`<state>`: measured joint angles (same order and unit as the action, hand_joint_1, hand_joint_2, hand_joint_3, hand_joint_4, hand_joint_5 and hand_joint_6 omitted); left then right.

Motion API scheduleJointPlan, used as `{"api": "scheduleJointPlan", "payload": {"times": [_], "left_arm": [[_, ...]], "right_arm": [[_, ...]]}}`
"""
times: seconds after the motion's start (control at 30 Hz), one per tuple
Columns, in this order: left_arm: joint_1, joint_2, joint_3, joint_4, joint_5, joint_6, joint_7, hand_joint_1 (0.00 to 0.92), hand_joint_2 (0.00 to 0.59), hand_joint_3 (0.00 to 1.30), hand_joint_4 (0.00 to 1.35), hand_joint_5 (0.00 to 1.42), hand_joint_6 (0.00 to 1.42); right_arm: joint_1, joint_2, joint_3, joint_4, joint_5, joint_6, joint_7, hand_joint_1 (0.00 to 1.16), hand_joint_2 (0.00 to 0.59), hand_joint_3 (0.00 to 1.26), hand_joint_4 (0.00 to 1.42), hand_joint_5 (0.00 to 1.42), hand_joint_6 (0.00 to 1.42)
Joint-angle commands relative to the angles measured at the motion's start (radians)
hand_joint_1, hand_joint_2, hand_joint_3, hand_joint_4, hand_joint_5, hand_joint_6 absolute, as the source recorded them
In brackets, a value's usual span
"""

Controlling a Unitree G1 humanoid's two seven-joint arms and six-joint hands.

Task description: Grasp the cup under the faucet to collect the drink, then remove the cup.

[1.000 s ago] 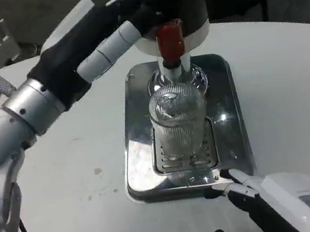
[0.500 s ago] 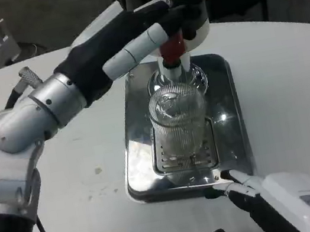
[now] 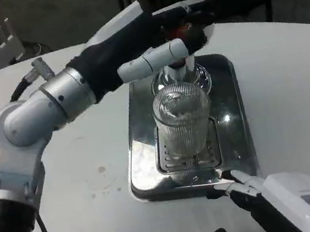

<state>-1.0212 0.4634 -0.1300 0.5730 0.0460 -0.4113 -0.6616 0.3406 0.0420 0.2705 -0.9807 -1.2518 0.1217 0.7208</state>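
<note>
1. My left hand [image 3: 153, 38] reaches across the table [image 3: 79, 165] from the left, stretched out flat across the front of the drink dispenser [image 3: 183, 3], at its tap.
2. Its fingers [image 3: 154, 61] lie over the red tap handle [image 3: 179, 30], which shows only as a sliver of red between them. I cannot tell whether they truly press it or only rest against it, and I cannot tell if the hand is clasped on anything.
3. The cup [image 3: 183, 120] is a clear ribbed glass, standing upright on the slotted drain grate [image 3: 174, 157] in the middle of the shiny metal tray [image 3: 233, 114].
4. The cup sits directly below the faucet spout [image 3: 178, 73], with its rim just under the spout's tip. Neither of my hands touches it.
5. Whether any drink is in the cup I cannot make out; the ribbing and the reflections hide it.
6. My right hand [image 3: 245, 187] waits low at the bottom right, its white back toward the camera and its fingertips just at the near edge of the tray.
7. That hand holds nothing, and its fingers point forward toward the tray, loose and apart.
8. The tray lies on the white table, with the dispenser's round base standing on its far end.
9. A small white rack [image 3: 1, 44] stands beyond the table's far left edge, well apart from the tray.
</note>
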Motion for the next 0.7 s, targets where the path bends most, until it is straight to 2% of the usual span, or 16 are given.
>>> {"api": "scheduleJointPlan", "payload": {"times": [0.03,0.5,0.7], "left_arm": [[0.018,0.028,-0.051,0.061,0.087,-0.030,-0.007,0.000,0.078,0.16,0.12,0.22,0.33],[-0.022,0.055,-0.130,0.151,0.200,-0.156,0.050,0.000,0.077,0.13,0.06,0.15,0.28],[-0.040,0.060,-0.154,0.185,0.237,-0.184,0.077,0.000,0.077,0.13,0.06,0.15,0.28]], "right_arm": [[-0.005,0.007,0.001,-0.002,0.011,0.007,0.011,0.42,0.517,0.23,0.06,0.10,0.10],[-0.021,0.009,-0.007,0.014,0.022,0.040,0.012,0.42,0.517,0.24,0.06,0.10,0.10],[-0.029,0.008,-0.011,0.017,0.030,0.049,0.009,0.42,0.517,0.24,0.06,0.10,0.10]]}}
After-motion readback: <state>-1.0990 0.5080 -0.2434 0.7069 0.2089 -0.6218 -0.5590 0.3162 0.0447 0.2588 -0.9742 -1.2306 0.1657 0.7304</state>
